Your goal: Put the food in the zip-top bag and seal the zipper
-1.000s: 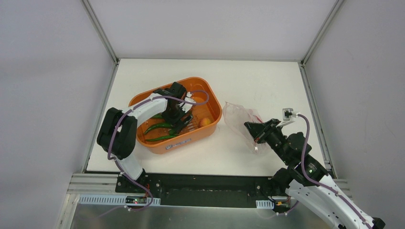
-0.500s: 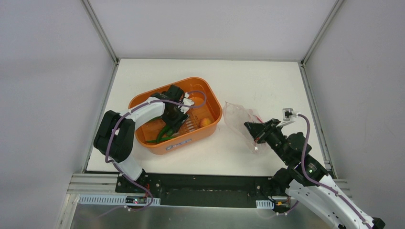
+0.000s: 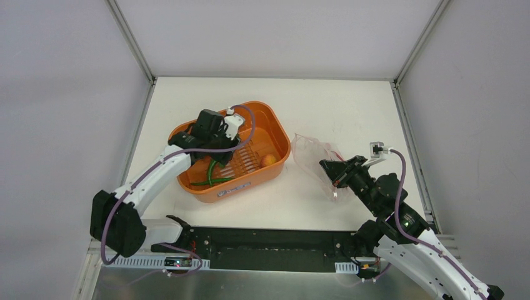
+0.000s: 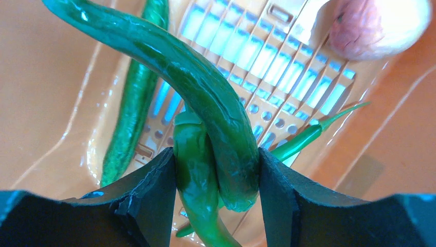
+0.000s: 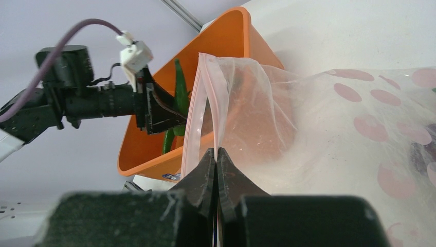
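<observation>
The left end effector [image 4: 217, 177] clamps two green chilies [image 4: 205, 98] between its fingers above the tub [image 3: 250, 104], where another chili [image 4: 128, 118] lies. The right end effector [image 5: 216, 162], fully closed, pinches the bag [image 5: 360, 154] by its zipper [image 5: 192, 118]. The bag hangs from it beside the tub.
</observation>
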